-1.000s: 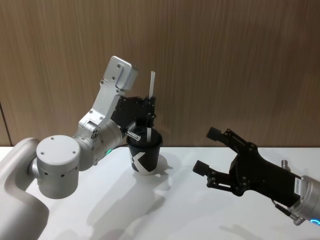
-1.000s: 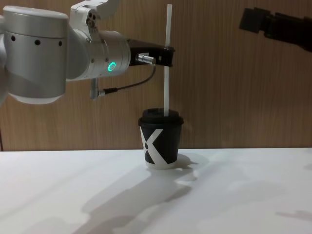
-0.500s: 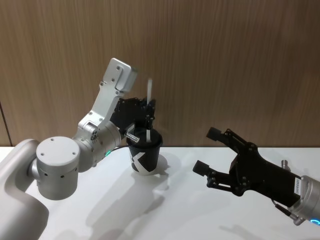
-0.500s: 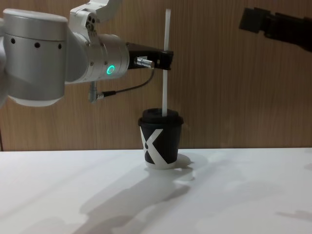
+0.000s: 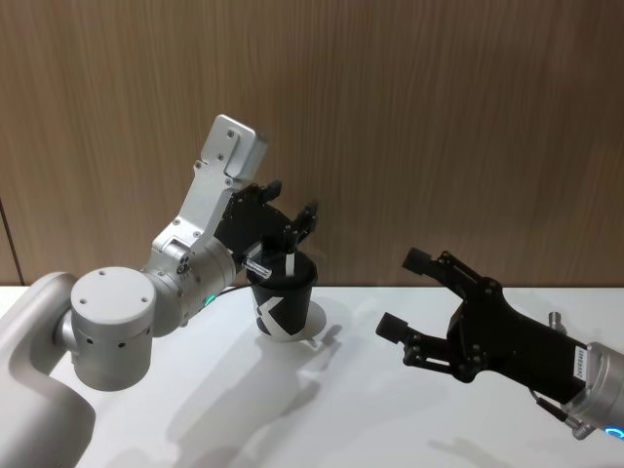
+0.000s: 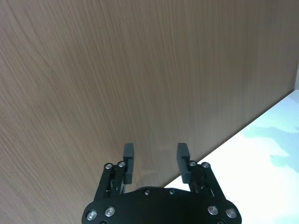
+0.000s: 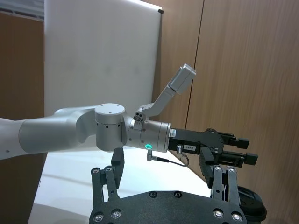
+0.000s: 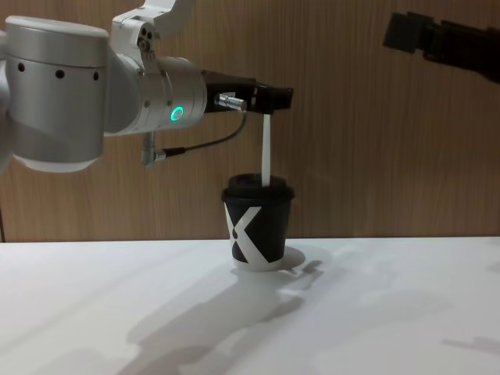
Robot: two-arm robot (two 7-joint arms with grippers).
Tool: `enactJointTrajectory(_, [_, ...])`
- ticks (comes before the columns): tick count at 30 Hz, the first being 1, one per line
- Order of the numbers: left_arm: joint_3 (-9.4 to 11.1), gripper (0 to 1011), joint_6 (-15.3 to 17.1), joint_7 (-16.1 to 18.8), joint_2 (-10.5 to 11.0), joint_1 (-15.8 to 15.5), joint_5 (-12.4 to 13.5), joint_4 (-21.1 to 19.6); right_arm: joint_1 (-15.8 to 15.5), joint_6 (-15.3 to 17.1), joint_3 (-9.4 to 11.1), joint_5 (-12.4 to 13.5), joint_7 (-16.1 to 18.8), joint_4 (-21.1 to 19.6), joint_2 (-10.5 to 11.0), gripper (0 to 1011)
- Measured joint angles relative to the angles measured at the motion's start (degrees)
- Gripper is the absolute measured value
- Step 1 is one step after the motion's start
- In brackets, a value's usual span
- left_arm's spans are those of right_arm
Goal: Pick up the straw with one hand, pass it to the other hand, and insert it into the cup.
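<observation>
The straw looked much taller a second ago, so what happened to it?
The left gripper opened its fingers and let go of the straw, which slid down deeper into the cup, so less of it sticks out above the lid. The cup stayed in its place on the table, and the right gripper stayed open off to the right.

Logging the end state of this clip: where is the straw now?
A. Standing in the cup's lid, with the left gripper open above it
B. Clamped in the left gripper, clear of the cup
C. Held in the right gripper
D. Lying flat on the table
A: the straw stands upright in the cup, and the left gripper sits above it with fingers spread.
</observation>
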Motion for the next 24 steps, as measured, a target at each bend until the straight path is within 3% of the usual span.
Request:
enactJointTrajectory(12, [-0.1,934,0.0,-0.1,0.0,0.1,0.1,0.0,0.0,0.1,0.0,0.1,-0.4,-0.3,0.0,1001])
enactJointTrajectory(16, [-0.1,1002,-0.6,-0.8,0.2,0.4,0.0,-0.3,0.0,0.5,0.1,0.5,-1.2,-0.8,-0.1,1001])
enactJointTrajectory(24, [-0.8,1002,-4.3,-3.9,1.5,2.1,-1.1,-2.1,0.7,1.6,0.6,1.5,-4.1,-2.5,-1.1,1001])
